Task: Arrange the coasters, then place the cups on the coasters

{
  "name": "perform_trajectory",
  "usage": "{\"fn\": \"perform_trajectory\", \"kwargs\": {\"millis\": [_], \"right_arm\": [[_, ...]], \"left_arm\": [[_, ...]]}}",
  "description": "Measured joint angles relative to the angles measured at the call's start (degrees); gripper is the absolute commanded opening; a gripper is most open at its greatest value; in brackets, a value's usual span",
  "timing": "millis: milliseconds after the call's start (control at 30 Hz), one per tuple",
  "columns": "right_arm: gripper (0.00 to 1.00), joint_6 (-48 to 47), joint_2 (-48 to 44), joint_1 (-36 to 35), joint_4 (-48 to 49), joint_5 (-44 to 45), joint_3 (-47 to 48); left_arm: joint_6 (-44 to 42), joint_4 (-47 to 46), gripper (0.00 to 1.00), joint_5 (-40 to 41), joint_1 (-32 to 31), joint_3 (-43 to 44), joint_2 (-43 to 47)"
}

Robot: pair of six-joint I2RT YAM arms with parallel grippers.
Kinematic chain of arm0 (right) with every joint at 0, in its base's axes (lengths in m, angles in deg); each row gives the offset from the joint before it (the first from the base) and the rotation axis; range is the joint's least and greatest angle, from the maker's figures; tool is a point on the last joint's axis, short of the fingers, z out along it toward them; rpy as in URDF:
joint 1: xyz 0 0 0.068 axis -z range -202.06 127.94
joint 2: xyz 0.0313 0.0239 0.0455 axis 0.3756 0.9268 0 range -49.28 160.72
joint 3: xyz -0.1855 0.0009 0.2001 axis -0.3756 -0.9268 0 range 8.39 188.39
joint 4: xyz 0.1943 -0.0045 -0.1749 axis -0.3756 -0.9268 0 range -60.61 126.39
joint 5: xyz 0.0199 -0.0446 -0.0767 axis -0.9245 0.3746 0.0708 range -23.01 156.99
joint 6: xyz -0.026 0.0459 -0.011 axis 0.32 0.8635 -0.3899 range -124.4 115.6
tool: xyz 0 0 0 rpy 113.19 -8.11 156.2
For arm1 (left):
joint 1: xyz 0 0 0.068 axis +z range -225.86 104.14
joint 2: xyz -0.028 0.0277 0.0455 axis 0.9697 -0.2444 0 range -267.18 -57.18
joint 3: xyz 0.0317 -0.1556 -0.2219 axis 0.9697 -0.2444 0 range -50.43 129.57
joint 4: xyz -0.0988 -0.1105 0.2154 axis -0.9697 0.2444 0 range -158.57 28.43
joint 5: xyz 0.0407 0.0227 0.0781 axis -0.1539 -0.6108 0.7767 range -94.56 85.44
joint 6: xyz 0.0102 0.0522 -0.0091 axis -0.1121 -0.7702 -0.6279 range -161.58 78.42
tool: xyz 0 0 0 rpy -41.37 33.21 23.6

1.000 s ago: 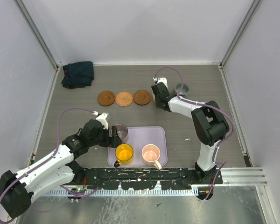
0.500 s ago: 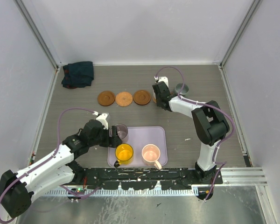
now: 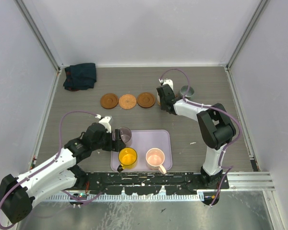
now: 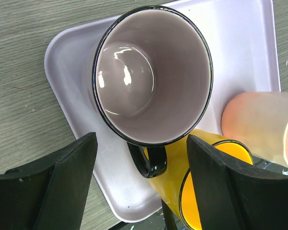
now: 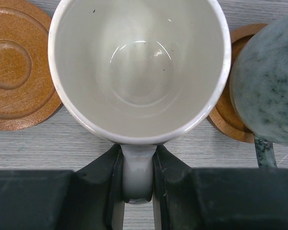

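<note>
The left gripper (image 4: 140,143) stands open at the far left corner of the lavender tray (image 3: 149,139). Its fingers sit either side of the dark handle of the purple cup (image 4: 151,72) without touching it. That cup sits upright on the tray's corner. The yellow cup (image 3: 127,156) and pink cup (image 3: 155,156) sit along the tray's near edge. Beyond the tray's far edge, three coasters (image 3: 127,101) lie in a row. Beyond its far right corner, the right gripper (image 5: 138,191) is clamped on the handle of the cream cup (image 5: 139,62). A fourth coaster (image 5: 228,115) peeks out between that cup and the grey-green cup (image 5: 269,76). Which cup, if either, rests on it I cannot tell.
</note>
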Motion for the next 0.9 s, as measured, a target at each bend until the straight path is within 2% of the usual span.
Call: {"fn": "perform_trajectory", "kwargs": {"millis": [267,467,767,900], "right_arm": [[0.02,0.83,0.00,0.00,0.37,0.15,-0.24],[0.23,1.70,0.00,0.00,0.35,0.26,-0.26],[0.48,2.80,0.00,0.00,0.72,0.92,-0.90],[0.53,2.95,0.00,0.00,0.79,1.03,-1.31]], "left_arm": [[0.00,0.00,0.76,0.00,0.00,-0.02,0.00],[0.02,0.00,0.76,0.00,0.00,-0.04,0.00],[0.04,-0.02,0.76,0.00,0.00,-0.26,0.02],[0.17,0.00,0.77,0.00,0.00,-0.28,0.02]]}}
